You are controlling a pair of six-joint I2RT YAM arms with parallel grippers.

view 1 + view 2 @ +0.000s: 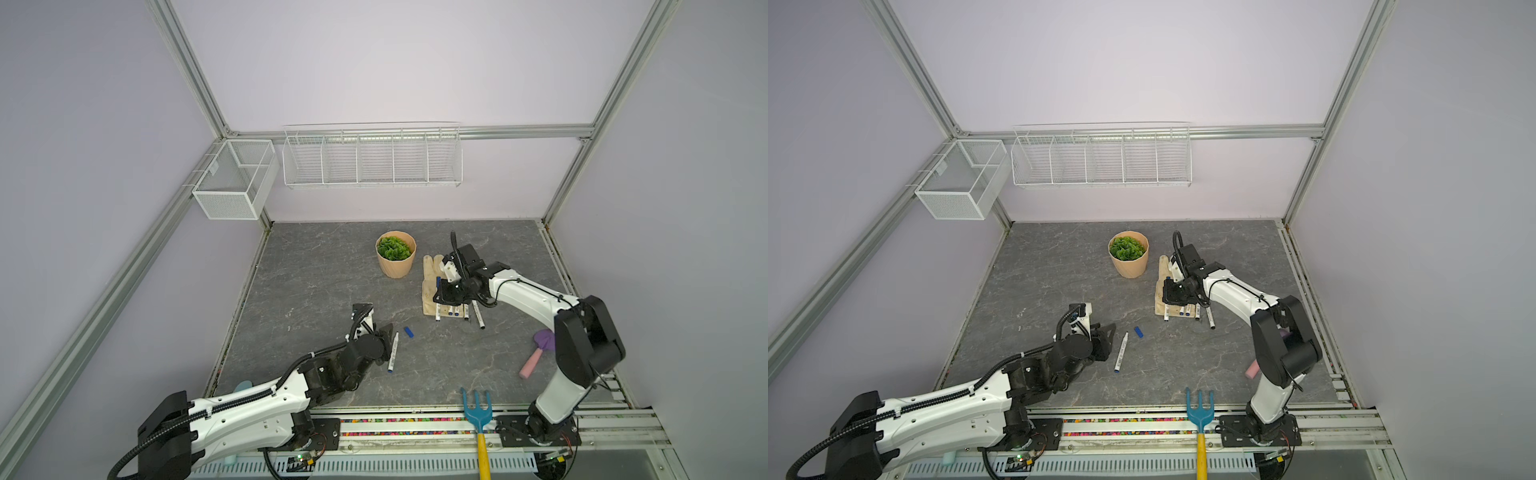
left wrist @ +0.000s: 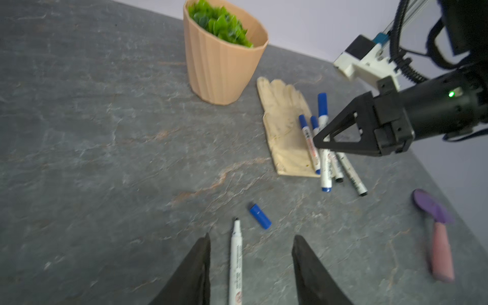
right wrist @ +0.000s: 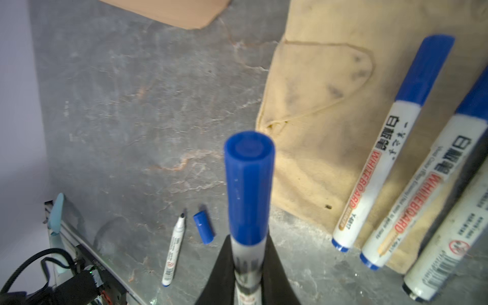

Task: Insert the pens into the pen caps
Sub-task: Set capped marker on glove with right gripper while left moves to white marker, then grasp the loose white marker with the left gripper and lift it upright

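Note:
An uncapped white pen (image 2: pixel 235 264) lies flat on the grey table between the fingers of my open left gripper (image 2: pixel 252 235), touching neither. Both top views show it (image 1: pixel 393 352) beside the left gripper (image 1: pixel 388 334). A loose blue pen cap (image 2: pixel 260 216) lies just beyond the pen's tip, also seen in a top view (image 1: pixel 1138 331). My right gripper (image 3: pixel 249 237) is shut on a blue-capped pen (image 3: pixel 249 184), held above the glove (image 1: pixel 430 274). Several more pens (image 1: pixel 451 311) lie on and beside the glove's cuff.
A beige pot with a green plant (image 1: pixel 395 253) stands to the left of the glove. A purple trowel with a pink handle (image 1: pixel 540 353) lies at the right. A blue garden fork (image 1: pixel 478 411) rests on the front rail. White wire baskets (image 1: pixel 372 158) hang on the back wall.

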